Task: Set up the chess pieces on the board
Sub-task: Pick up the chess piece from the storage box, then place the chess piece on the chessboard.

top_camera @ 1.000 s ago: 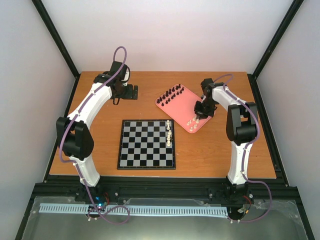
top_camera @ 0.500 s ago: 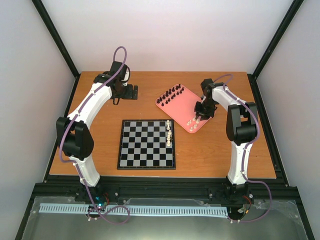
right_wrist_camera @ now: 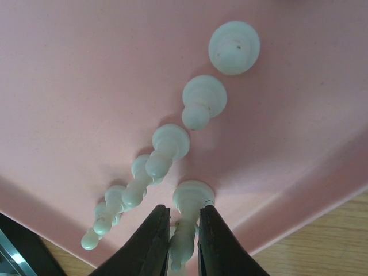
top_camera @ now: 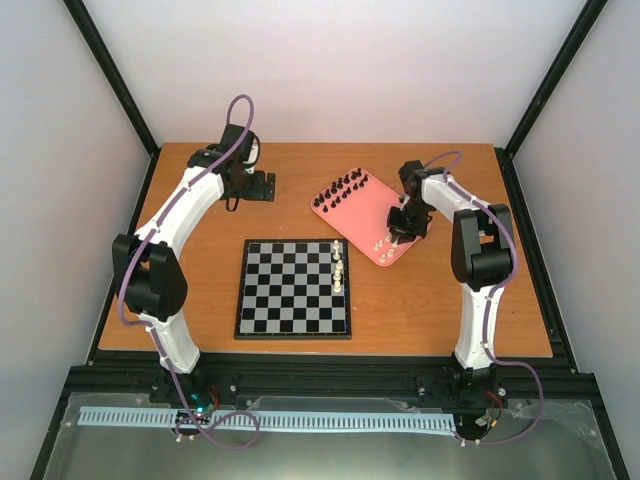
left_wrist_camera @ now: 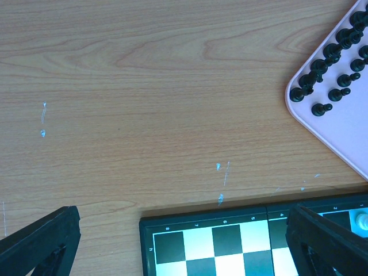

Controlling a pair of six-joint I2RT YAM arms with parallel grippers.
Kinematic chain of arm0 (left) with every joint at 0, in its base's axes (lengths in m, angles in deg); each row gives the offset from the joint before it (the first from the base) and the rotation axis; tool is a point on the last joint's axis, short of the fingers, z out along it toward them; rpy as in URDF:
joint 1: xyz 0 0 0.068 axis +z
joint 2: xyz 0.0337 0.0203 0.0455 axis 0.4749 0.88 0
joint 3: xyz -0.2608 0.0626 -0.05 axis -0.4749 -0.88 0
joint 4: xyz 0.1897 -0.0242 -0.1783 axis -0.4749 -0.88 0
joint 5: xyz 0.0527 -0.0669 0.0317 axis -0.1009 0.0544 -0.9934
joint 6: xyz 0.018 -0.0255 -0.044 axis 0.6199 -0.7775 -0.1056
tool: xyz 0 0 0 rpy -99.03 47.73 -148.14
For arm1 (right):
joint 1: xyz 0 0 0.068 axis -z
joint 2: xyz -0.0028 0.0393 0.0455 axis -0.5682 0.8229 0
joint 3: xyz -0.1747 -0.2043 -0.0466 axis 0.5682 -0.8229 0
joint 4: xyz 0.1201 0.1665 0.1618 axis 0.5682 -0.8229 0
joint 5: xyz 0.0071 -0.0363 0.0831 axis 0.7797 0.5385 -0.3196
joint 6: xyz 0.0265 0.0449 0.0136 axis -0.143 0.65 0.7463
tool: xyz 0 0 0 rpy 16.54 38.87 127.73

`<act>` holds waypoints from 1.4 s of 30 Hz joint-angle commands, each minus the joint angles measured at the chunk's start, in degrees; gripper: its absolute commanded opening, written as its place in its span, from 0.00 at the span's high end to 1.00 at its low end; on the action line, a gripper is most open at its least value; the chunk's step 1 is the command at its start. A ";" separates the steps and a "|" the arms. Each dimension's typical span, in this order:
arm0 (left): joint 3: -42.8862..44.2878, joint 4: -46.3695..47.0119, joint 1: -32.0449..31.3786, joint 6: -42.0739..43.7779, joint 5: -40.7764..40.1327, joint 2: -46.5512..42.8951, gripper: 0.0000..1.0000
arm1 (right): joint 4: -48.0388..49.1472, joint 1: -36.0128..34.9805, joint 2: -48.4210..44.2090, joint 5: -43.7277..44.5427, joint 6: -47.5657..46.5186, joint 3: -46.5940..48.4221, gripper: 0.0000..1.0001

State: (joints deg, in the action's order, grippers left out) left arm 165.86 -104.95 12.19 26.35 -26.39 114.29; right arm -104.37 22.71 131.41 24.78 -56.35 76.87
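Observation:
The chessboard (top_camera: 293, 287) lies in the middle of the table, with five cream-white pieces (top_camera: 339, 264) standing along its right edge. My right gripper (right_wrist_camera: 184, 244) is down in the pink tray (top_camera: 360, 212) and shut on a cream-white chess piece (right_wrist_camera: 188, 217) standing at the tray's near corner. Several more white pieces (right_wrist_camera: 167, 146) stand in a line beside it. Black pieces (top_camera: 342, 188) stand in two rows at the tray's far end. My left gripper (top_camera: 243, 178) hangs open and empty over the table's far left, its fingers (left_wrist_camera: 40, 241) framing the board's corner (left_wrist_camera: 190, 241).
A black frame rail runs round the wooden table (top_camera: 200, 260). The tray's raised rim (right_wrist_camera: 322, 201) lies just beyond the held piece. The black pieces also show in the left wrist view (left_wrist_camera: 330, 69).
My right gripper has shifted slightly left and lower over the tray's white pieces. The left arm has not moved.

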 commanded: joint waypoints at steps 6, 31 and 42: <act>0.20 -0.21 -0.11 1.16 -0.64 -2.29 0.00 | -0.72 -0.31 -2.05 2.70 -0.86 -0.30 0.97; 1.58 1.47 -0.05 -1.85 -3.68 -2.56 0.00 | -15.34 -17.62 -21.42 7.43 -12.15 1.46 0.97; 5.62 -1.26 -0.10 -0.33 -1.64 -0.76 0.00 | -9.65 -30.65 -26.03 9.70 -1.91 -7.63 0.97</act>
State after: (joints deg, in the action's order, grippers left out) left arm 169.09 -106.13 12.19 25.04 -28.57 113.42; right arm -116.37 -2.76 105.18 32.26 -62.78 68.25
